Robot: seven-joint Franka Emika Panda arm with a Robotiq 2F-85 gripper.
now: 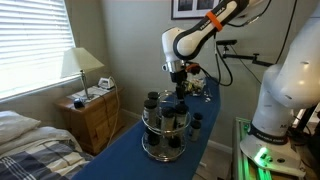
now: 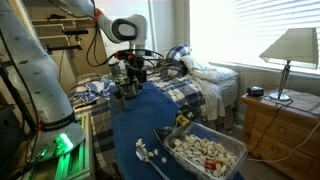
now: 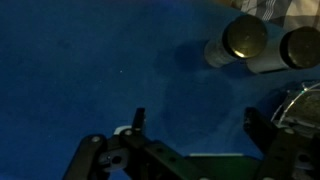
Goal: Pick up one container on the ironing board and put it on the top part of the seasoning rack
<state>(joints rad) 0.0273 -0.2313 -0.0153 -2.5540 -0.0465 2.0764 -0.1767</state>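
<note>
The ironing board (image 1: 130, 150) is long with a dark blue cover and shows in both exterior views (image 2: 150, 120). The seasoning rack (image 1: 165, 128) is a round two-tier silver carousel with dark-lidded jars, standing on the board; it also shows in an exterior view (image 2: 124, 92). My gripper (image 1: 176, 88) hangs just above the rack's far side. In the wrist view the gripper (image 3: 198, 125) is open and empty over bare blue cover. Two dark-lidded jars (image 3: 243, 40) stand on the board ahead of it, and the rack's rim (image 3: 300, 108) is at the right.
Two jars stand on the board beside the rack. A clear bin of small items (image 2: 207, 151) and a spoon sit on the board's near end. A wooden nightstand with a lamp (image 1: 88, 108) and a bed (image 2: 200, 80) flank the board.
</note>
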